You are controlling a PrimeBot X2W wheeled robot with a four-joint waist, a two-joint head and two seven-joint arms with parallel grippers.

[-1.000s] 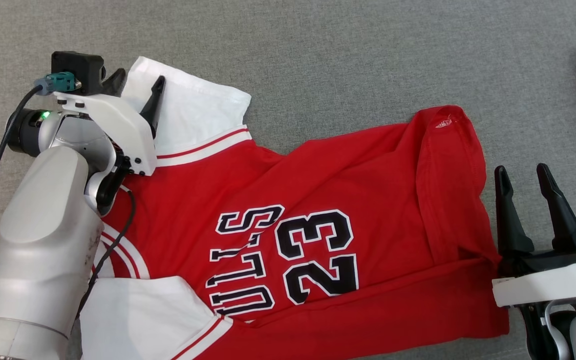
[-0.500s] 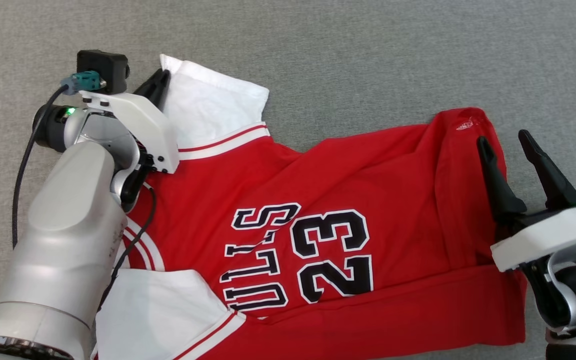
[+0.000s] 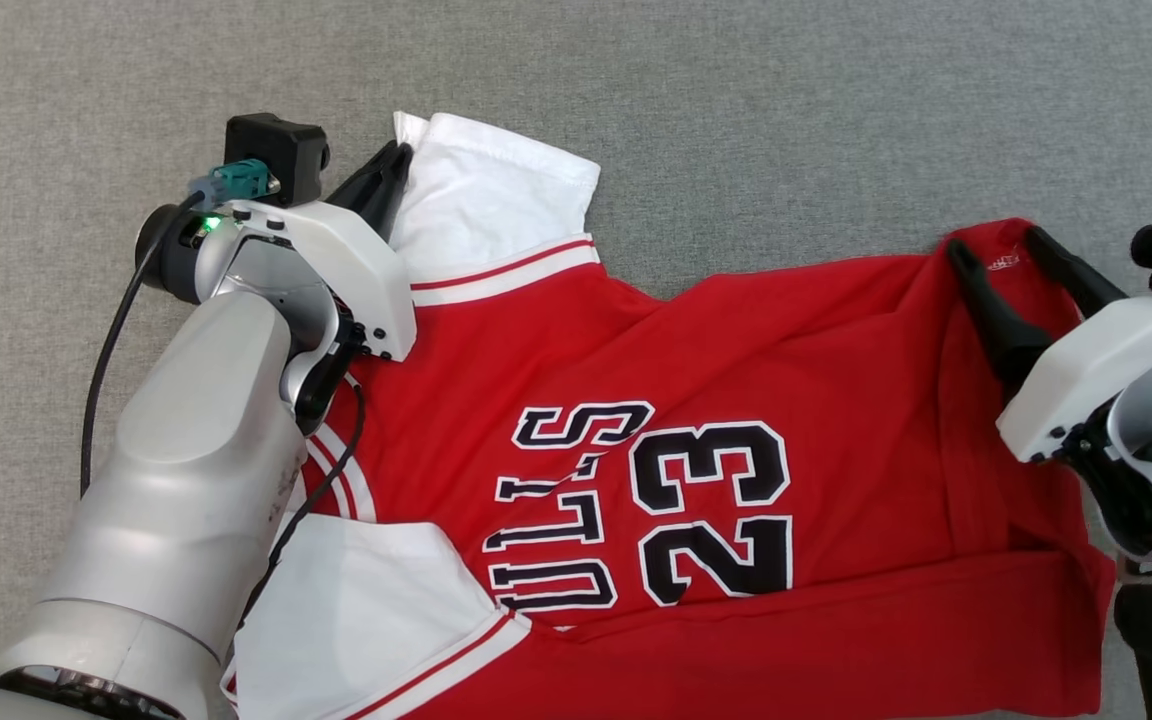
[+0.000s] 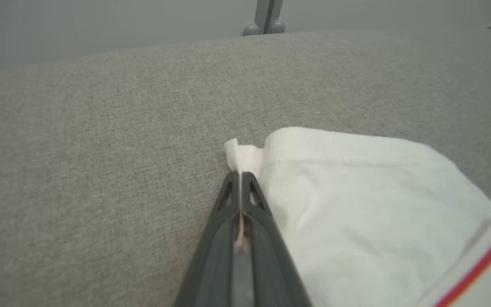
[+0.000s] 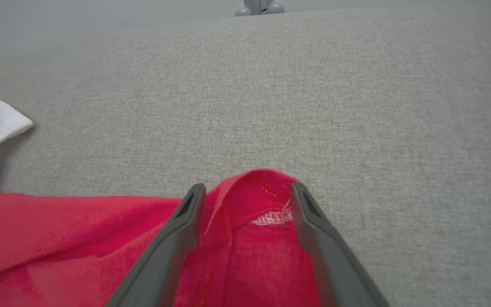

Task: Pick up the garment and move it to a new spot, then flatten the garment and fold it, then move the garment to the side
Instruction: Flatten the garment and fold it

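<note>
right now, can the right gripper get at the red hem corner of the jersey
Probably yes: the right gripper is open and straddles the jersey's red hem corner, and nothing lies in between.

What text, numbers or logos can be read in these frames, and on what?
"23": black white-edged digits on the red and white fabric jersey, lying sideways in the head view.
"ULLS": black white-edged letters beside the number; anything before the U is covered by the folded red fabric.
Too small to read: small white stitched mark at the jersey's red corner.
</note>
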